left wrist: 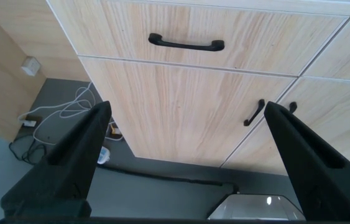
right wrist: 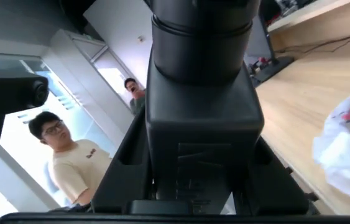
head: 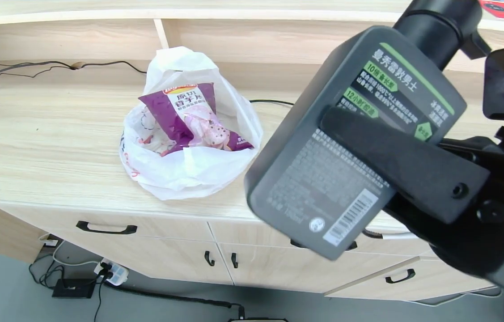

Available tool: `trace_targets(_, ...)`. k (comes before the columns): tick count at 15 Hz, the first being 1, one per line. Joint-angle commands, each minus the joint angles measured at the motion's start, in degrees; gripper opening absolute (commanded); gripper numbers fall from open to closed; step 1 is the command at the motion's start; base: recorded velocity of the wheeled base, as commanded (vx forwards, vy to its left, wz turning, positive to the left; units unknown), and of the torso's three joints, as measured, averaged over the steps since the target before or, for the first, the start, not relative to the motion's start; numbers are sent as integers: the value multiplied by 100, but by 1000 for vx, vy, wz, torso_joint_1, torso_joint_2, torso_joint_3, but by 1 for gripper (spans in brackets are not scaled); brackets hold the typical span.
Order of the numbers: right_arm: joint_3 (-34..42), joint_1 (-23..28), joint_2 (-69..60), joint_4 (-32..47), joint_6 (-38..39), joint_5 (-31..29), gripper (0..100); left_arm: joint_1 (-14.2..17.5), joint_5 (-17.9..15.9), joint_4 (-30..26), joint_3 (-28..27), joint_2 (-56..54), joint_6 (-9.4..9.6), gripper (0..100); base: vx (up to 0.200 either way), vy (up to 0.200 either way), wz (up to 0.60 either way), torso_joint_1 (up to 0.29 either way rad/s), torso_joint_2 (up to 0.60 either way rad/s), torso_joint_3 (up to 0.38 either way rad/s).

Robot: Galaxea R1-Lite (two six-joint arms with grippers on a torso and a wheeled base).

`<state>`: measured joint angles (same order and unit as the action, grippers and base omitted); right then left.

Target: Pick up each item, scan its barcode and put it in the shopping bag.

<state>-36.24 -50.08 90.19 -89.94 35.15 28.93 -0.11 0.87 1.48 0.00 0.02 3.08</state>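
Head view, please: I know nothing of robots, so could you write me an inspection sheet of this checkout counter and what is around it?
Surface: pale wooden counter.
Job's things: white shopping bag stands on the counter with a purple snack packet in it; dark grey bottle is held up close to the camera, its barcode facing the head view.
Clutter: red printed card on the shelf at the back right.
End effectors: right end effector shut on the bottle; left end effector open, holding nothing, in front of the drawers.
Cables: black cables along the counter's back; power strip and more leads on the floor.
Surroundings: drawers with black handles under the counter.
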Motion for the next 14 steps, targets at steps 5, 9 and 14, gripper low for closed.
trace_targets(5, -41, 763, -19, -6, -895, -133, 0, 2, 1, -7, 0, -2, -1, 100, 0, 0, 0, 0, 0, 0)
trace_targets(9, 56, 833, -19, 3, -1871, -1065, 0, 2, 1, -7, 0, -2, -1, 100, 0, 0, 0, 0, 0, 0)
trace_targets(14, 91, 1316, 25, 425, -3523, -1478, 0, 2, 1, -7, 0, -2, -1, 100, 0, 0, 0, 0, 0, 0)
